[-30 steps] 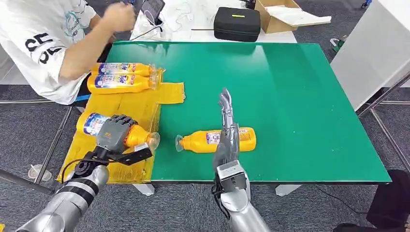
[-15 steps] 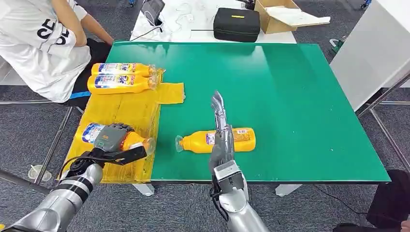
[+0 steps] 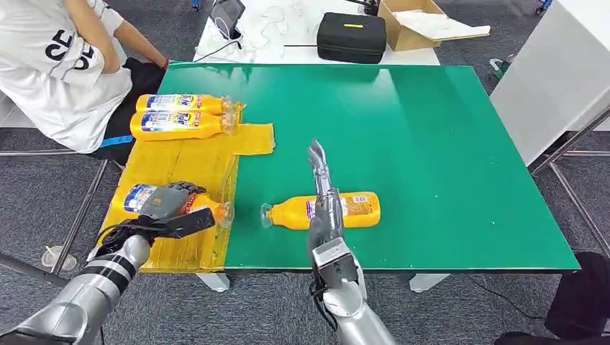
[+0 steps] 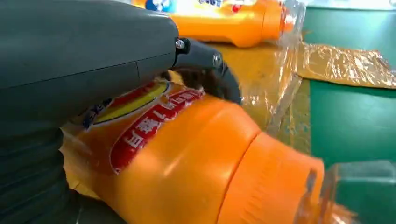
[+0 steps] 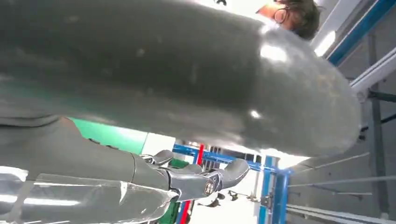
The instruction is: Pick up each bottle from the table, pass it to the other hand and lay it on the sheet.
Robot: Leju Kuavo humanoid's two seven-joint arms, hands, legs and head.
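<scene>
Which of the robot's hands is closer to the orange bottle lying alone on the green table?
The right. The right hand, fingers straight, is over the lone orange plastic bottle on the green table. The left hand is off to the side, gripping another orange bottle on the yellow sheet.

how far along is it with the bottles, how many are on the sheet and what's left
Two bottles already lie side by side at the far end of the yellow sheet. The left hand holds a third bottle low over the sheet's near end. One bottle remains on the green table, under the right hand.
</scene>
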